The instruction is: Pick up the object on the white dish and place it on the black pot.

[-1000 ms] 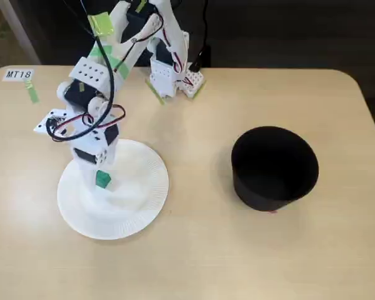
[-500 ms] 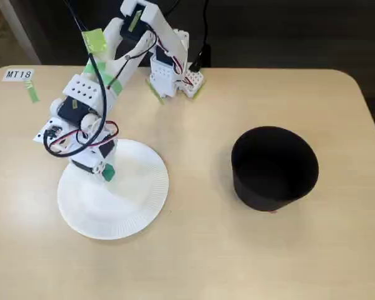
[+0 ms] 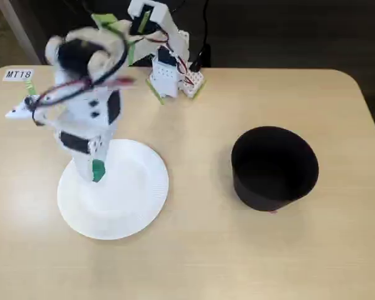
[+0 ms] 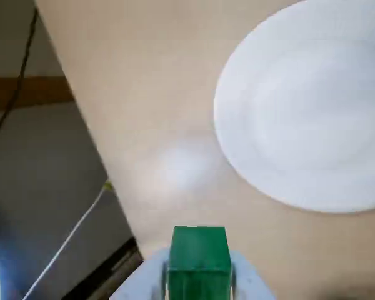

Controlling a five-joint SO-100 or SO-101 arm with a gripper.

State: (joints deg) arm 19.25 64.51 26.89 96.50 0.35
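Observation:
My gripper [image 3: 97, 170] is shut on a small green block [image 3: 98, 169] and holds it above the left part of the white dish [image 3: 128, 200]. In the wrist view the green block [image 4: 199, 259] sits between the pale jaws at the bottom edge, and the bare white dish [image 4: 306, 119] lies at the upper right. The black pot [image 3: 274, 167] stands to the right of the dish in the fixed view, well apart from the arm. It is out of the wrist view.
The arm's white base [image 3: 169, 72] stands at the table's back edge with wires. A label "MT18" [image 3: 18, 74] lies at the back left. The table's left edge and a white cable [image 4: 69, 240] show in the wrist view.

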